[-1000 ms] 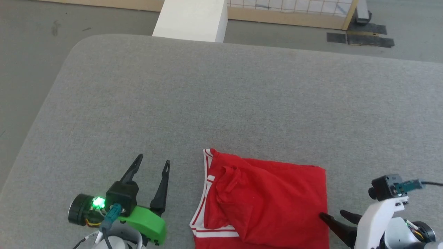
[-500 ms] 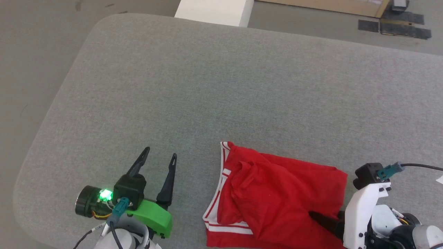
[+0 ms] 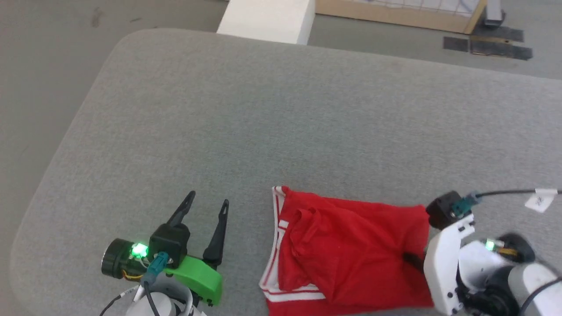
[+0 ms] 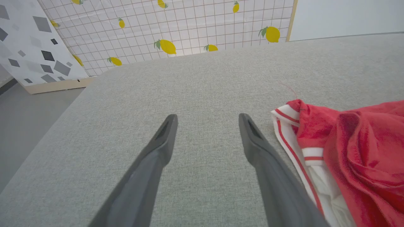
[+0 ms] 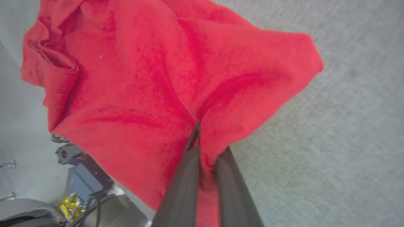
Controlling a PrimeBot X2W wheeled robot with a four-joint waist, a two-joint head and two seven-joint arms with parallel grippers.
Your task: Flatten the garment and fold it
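1. Head view: the grey counter (image 3: 281, 109) is the biggest thing here. Its broad bare stretch toward 12 o'clock gives plenty of room to spread cloth.
2. The garment (image 3: 347, 254) lies rumpled and doubled over itself at about 5 o'clock on the counter, close to the near edge. No lettering shows.
3. The step in hand looks like drawing the garment's 3 o'clock edge outward to open it flat. It would go best as a low, slow pull toward 3 o'clock, so the layers slide apart and the whole bundle is not dragged along.
4. The striped white trim (image 3: 275, 245) runs down the garment's 9 o'clock side. Pinning that side would probably help the pull work.
5. The right fingers (image 5: 189, 176) are clenched on a tuck of red cloth at the garment's 3 o'clock edge. In the right wrist view, creases fan out from the pinch. I cannot tell whether they caught one layer or several.
6. The left fingers (image 4: 157, 151) are spread wide and grasp nothing. They sit over bare counter at 9 o'clock of the garment, just beside the trim and apparently not touching it.
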